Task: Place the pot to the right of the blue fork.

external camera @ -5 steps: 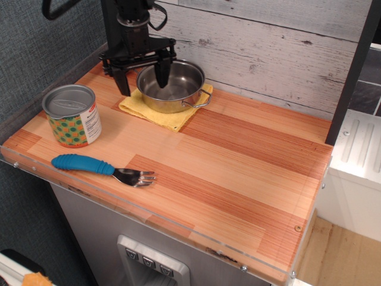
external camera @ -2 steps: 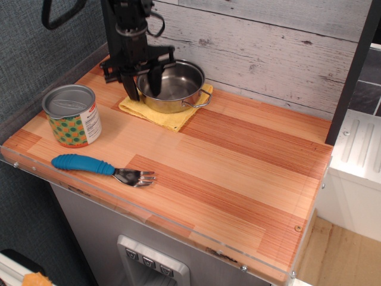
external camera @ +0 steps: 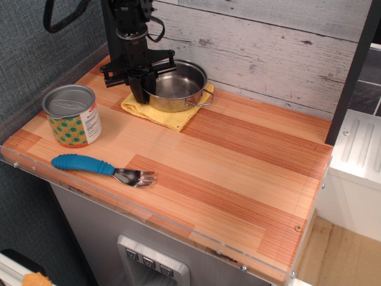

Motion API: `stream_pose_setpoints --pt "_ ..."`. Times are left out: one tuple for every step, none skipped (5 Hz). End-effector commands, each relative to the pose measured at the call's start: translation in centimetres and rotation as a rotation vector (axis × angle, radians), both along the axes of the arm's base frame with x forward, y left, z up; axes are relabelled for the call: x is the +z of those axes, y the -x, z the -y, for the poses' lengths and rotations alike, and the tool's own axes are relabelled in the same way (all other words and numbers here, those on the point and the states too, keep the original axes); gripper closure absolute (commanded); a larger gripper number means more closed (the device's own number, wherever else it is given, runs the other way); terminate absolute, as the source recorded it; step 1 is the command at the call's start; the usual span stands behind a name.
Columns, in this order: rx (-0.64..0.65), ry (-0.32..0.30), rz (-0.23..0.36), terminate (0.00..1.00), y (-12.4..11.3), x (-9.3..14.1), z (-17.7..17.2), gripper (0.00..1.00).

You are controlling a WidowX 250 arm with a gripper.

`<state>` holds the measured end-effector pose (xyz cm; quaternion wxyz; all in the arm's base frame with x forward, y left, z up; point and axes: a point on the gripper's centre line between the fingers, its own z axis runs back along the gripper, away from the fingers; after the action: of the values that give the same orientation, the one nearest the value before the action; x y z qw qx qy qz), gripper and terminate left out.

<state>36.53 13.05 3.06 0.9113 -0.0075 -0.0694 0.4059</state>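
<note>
The pot (external camera: 177, 85) sits on a yellow cloth (external camera: 168, 111) at the upper left of the bench (external camera: 238, 161). The gripper (external camera: 143, 88) has its jaws clamped on the pot's left rim. The blue fork (external camera: 101, 167) lies near the front edge, lower left.

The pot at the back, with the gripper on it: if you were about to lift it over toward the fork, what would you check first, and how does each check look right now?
1. Gripper closed on the pot rim: ok, it looks pinched at the left edge.
2. Grip firm enough to lift: cannot tell.
3. Yellow cloth free of the pot: cannot tell; the pot sits on it.
4. Bare wood to the right of the blue fork: ok.
5. Can out of the path: ok, it stands left of the route.
6. Pot empty: ok, nothing shows inside.
</note>
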Motion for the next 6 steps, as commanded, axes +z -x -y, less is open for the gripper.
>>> stream_pose_setpoints --pt "0.027 -0.055 0.087 0.0 -0.2 5.9 -1.1 1.0" --pt "0.032 -0.054 0.142 0.0 0.5 7.4 -0.7 1.0" --pt "0.023 -0.035 0.15 0.0 1.8 8.1 0.3 1.0" --pt "-0.036 -0.021 0.145 0.0 3.6 8.2 2.4 1.0" --pt "-0.121 -0.026 0.139 0.0 5.2 8.5 4.4 1.0" --pt "-0.072 0.003 0.117 0.0 7.7 7.9 6.4 1.0"
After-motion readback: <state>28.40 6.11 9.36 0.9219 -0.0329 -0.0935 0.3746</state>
